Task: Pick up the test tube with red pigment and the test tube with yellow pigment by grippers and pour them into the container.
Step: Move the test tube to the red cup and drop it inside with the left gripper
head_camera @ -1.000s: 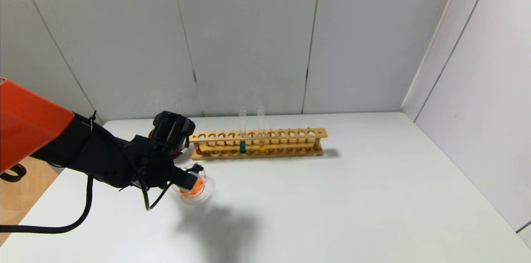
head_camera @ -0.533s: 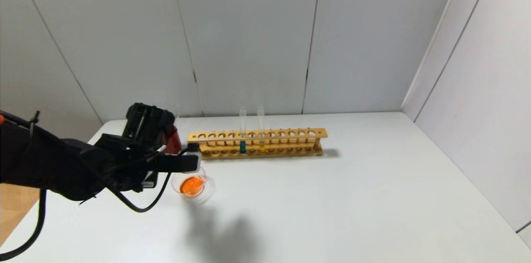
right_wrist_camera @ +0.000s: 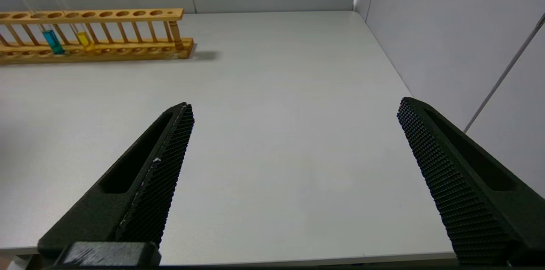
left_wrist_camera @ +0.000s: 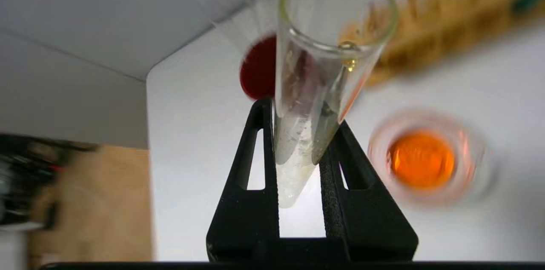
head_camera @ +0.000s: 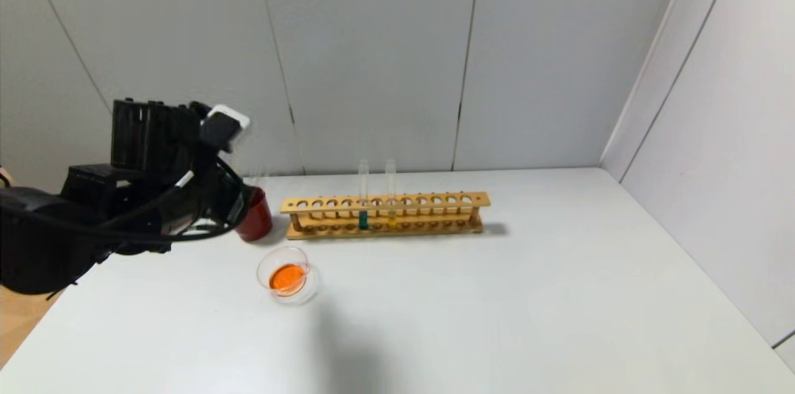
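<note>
My left gripper point(left_wrist_camera: 300, 112) is shut on a slim clear test tube point(left_wrist_camera: 323, 57). The tube is almost empty, with a yellow drop near its mouth and a pale film at its rounded bottom; I cannot tell which pigment it held. In the head view the left arm point(head_camera: 155, 195) is raised at the table's left, beside the dark red cup, and the tube is hidden there. The container point(head_camera: 287, 276), a shallow clear glass dish, holds orange liquid and stands apart from the gripper; it also shows in the left wrist view point(left_wrist_camera: 425, 159). My right gripper point(right_wrist_camera: 294, 104) is open and empty over bare table.
A wooden rack point(head_camera: 385, 214) stands at the back with a teal-liquid tube point(head_camera: 363, 201) and a yellow-liquid tube point(head_camera: 390, 198) upright in it. A dark red cup point(head_camera: 256, 220) stands left of the rack. Grey walls close the back and right.
My left arm has risen and drawn back to the left, away from above the dish, with the tube still held. The dish and rack have not moved.
</note>
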Available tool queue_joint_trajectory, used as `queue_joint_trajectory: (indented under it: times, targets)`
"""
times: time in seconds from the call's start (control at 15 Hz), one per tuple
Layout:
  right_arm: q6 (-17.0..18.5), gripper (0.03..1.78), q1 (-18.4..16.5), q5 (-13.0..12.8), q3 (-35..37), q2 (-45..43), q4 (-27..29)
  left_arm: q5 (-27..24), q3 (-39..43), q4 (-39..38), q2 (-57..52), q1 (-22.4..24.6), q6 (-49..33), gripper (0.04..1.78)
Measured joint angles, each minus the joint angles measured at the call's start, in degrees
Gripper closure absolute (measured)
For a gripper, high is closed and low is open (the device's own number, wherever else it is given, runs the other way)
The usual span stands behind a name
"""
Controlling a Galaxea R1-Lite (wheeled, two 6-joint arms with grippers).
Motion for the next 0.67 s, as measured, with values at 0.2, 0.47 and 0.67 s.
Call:
queue_joint_trajectory:
  times: [0.2,0.47,0.67]
  targets:
    - [0.0,0.06,0.0,0.0,0.0,0.0,0.0,-2.8,-7.9,-5.9,5.8,6.1,-6.9,1.50]
    - [0.0,0.06,0.0,0.0,0.0,0.0,0.0,-10.1,-15.0,-9.1,13.4,10.6,-8.9,1.50]
    - [0.0,0.06,0.0,0.0,0.0,0.0,0.0,-12.7,-18.4,-8.8,18.2,11.4,-12.5,1.50]
